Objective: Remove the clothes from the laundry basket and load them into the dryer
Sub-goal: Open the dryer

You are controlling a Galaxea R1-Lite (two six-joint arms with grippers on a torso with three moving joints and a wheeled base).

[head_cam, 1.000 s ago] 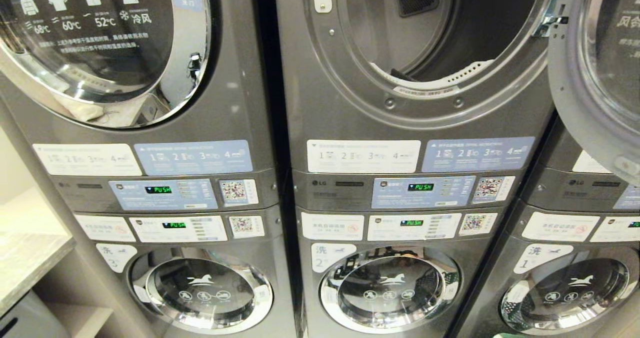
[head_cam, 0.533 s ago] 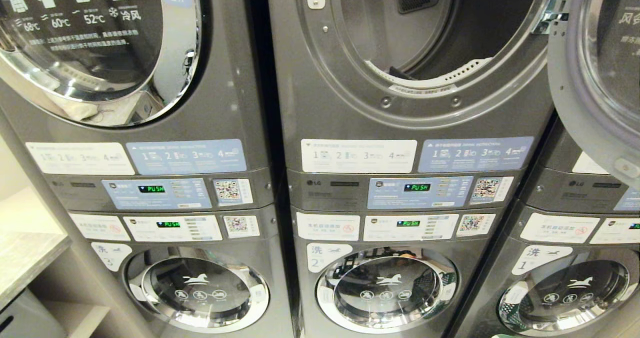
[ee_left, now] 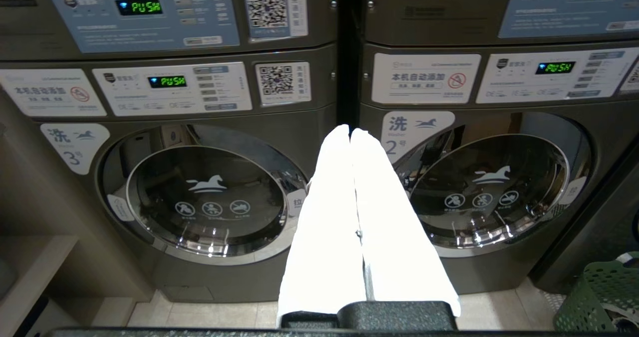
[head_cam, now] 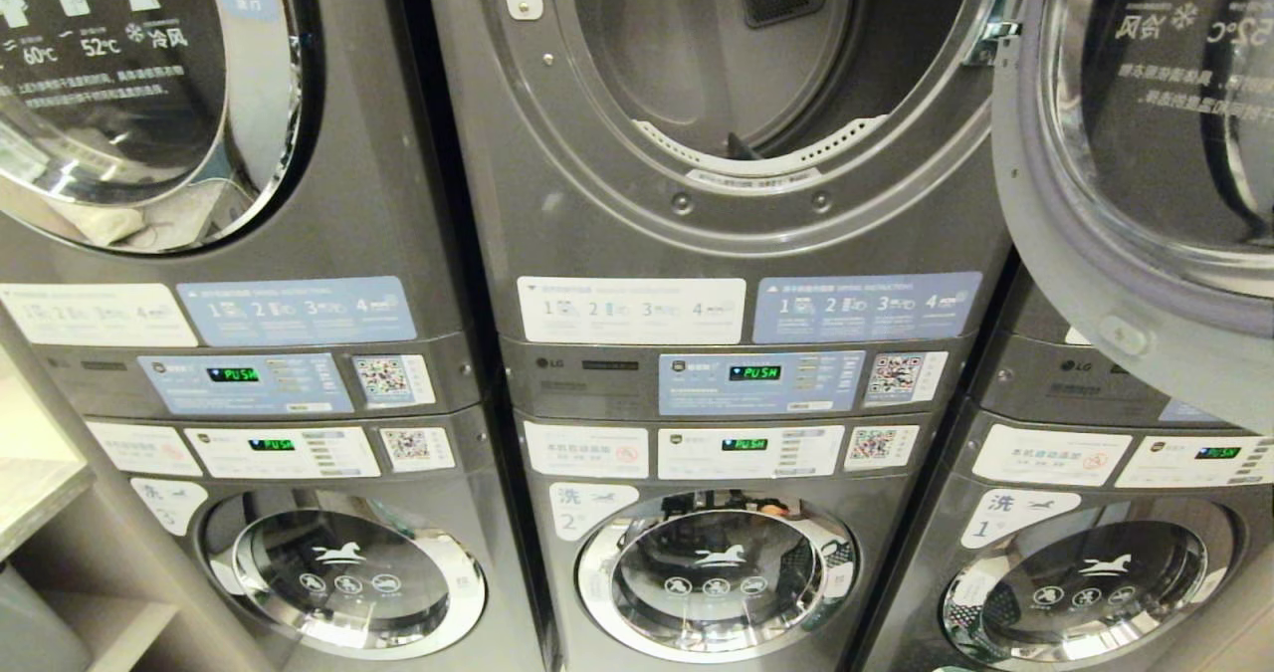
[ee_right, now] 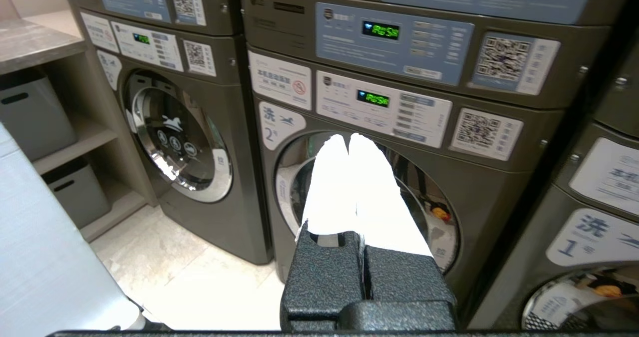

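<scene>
We face the middle stack of machines, and take its upper dryer (head_cam: pixel 737 75) as our landmark. Its door (head_cam: pixel 1135 184) hangs swung out to the right of the opening, surely left that way so the drum can be loaded without a further step. The drum (head_cam: pixel 687 65) looks nearly empty: only a small dark shape shows at the inner lip, and we cannot tell what it is. The dryer to the left of the landmark is shut, with pale fabric (head_cam: pixel 109 219) low behind its glass. Below the landmark sits washer number 2 (head_cam: pixel 712 572), closed. Our left gripper (ee_left: pixel 351 132) is held low, pointing between washers 3 and 2, fingertips pressed together on nothing; our right gripper (ee_right: pixel 348 140) points at washer 2's door, likewise closed and empty. Both seem tucked for travel, not for work. The laundry basket (ee_left: pixel 599 292), green mesh, stands on the floor well below and to the right of the landmark; some of its contents show through the open top, no clothes yet taken.
</scene>
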